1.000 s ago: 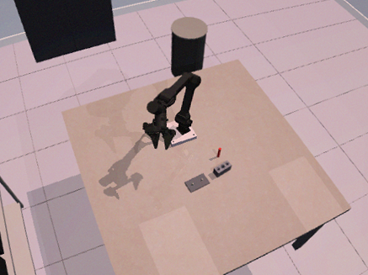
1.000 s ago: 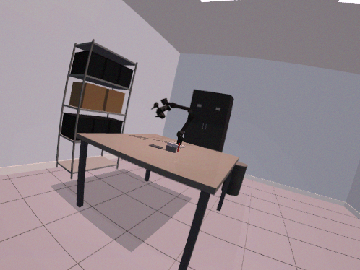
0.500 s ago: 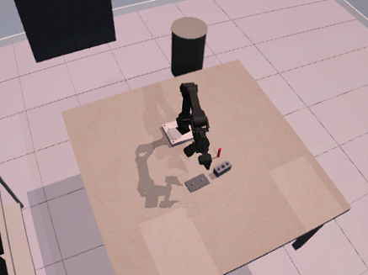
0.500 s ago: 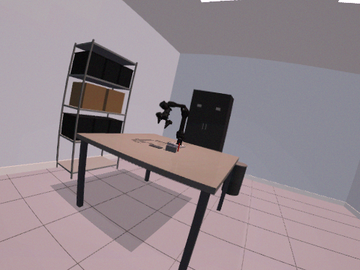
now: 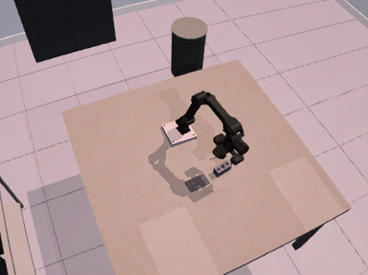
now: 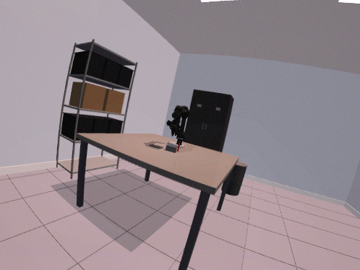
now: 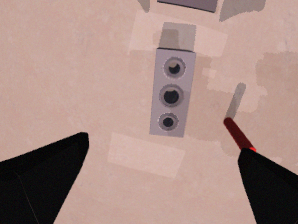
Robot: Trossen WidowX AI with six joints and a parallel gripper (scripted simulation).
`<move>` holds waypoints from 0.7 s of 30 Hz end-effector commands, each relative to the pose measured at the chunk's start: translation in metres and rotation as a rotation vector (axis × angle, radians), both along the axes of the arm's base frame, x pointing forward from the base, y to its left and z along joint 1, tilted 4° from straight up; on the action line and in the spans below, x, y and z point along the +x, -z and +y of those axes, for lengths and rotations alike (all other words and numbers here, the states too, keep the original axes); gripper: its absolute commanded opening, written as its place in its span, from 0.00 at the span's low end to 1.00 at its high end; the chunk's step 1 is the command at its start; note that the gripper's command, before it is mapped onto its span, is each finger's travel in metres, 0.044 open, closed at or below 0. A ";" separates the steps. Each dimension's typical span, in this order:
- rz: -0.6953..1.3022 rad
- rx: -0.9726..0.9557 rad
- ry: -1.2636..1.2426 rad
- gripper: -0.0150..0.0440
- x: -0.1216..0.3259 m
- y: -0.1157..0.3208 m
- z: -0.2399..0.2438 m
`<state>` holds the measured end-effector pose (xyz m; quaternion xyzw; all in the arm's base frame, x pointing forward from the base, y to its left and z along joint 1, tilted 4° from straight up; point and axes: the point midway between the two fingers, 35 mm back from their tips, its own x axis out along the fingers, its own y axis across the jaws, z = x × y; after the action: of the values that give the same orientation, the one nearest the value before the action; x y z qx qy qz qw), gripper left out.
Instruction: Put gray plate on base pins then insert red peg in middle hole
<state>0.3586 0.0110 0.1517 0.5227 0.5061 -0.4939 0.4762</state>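
The gray plate [image 5: 222, 169] [image 6: 171, 148] [image 7: 159, 107], a thick block with three holes in a row, rests on the table, holes up. The base [image 5: 197, 183] [image 6: 156, 146] [image 7: 192, 4] is a darker flat slab beside it, apart from the plate; its pins are hard to make out now. The red peg [image 6: 178, 147] [image 7: 239, 134] stands upright next to the plate; in the top view the arm hides it. My gripper [image 5: 228, 156] [image 7: 165, 148] is open and empty, pointing down above the plate and peg. In the wrist view the right fingertip overlaps the peg's top end.
The arm stands on a white mounting plate [image 5: 177, 140] behind the parts. All of this is on the tan table [image 5: 113, 133] [image 6: 202, 162]. A dark round bin [image 5: 187, 53] stands on the floor past the table's back edge. A cabinet and shelf stand farther off.
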 end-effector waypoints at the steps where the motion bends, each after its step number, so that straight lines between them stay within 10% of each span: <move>1: 0.017 -0.010 -0.008 1.00 0.000 0.011 0.000; 21: 0.017 -0.010 -0.008 1.00 -0.006 0.084 0.003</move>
<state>0.3532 0.0147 0.0726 0.5148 0.5110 -0.4959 0.4775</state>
